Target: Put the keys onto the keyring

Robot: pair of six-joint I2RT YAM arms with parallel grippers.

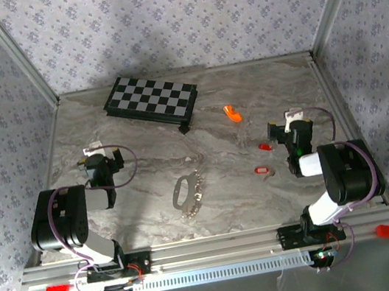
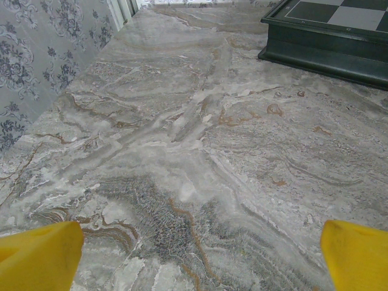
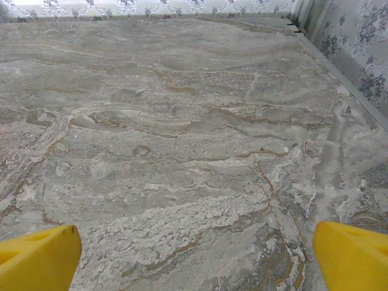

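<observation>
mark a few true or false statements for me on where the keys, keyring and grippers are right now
1. The left gripper and the right gripper are both open and hold nothing. True.
2. One of the keys is already threaded on the keyring. False: both keys lie loose on the table, apart from the keyring and close to the right gripper.
3. The keyring lies on the table between the two arms, with its chain beside it. True.
4. The orange piece rests on the chequered board. False: it lies on the table, to the right of the board.
</observation>
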